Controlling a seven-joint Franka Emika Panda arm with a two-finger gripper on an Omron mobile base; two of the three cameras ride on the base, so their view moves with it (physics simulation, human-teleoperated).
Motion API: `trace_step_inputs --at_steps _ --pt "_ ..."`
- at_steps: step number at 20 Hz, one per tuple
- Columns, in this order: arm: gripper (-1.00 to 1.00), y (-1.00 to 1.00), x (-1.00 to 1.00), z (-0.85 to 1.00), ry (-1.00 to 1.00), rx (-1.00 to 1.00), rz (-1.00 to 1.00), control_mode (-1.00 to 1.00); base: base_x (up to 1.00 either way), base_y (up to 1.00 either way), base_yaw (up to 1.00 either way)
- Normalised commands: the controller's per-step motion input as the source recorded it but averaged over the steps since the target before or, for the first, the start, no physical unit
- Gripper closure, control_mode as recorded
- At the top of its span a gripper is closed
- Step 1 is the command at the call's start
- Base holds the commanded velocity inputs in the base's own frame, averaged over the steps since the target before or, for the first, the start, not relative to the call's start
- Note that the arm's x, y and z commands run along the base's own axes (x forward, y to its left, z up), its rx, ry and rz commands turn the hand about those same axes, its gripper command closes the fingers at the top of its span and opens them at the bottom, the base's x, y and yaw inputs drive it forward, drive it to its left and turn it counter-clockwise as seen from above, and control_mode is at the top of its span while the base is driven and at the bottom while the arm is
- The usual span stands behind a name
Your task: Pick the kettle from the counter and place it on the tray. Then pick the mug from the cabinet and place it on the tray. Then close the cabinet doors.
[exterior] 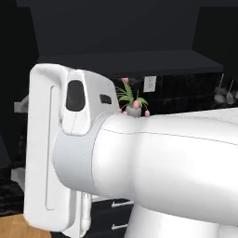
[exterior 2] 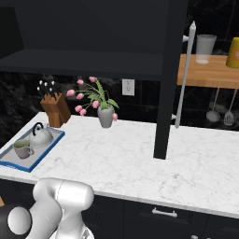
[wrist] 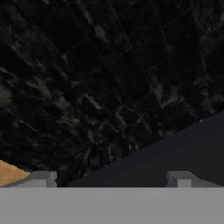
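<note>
Jaws stand spread and empty against dark wall tile. I see kettle (exterior 2: 41, 135) and mug (exterior 2: 21, 148) on the tray (exterior 2: 32, 163), far left of the counter (exterior 2: 140, 158). Right cabinet door (exterior 2: 170, 79) juts open; I might clip it swinging round.

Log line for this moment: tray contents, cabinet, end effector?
kettle on tray | mug on tray | cabinet door open | end effector open, empty
</note>
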Motion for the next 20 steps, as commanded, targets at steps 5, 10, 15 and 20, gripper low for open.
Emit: trace_step_inputs --at_steps 5,10,15,20 --pt "-1.00 0.55 0.37 -0.06 -0.42 -0.26 0.09 -1.00 0.00 0.00 0.00" --pt "-1.00 0.59 0.23 -0.04 -0.30 -0.23 0.03 -1.00 0.00 0.00 0.00" --pt "-1.00 0.57 0.38 -0.22 -0.01 -0.20 0.00 -1.00 0.00 0.00 0.00" --pt "-1.00 0.33 0.47 -0.32 0.00 -0.01 0.00 -1.00 0.00 0.00 0.00"
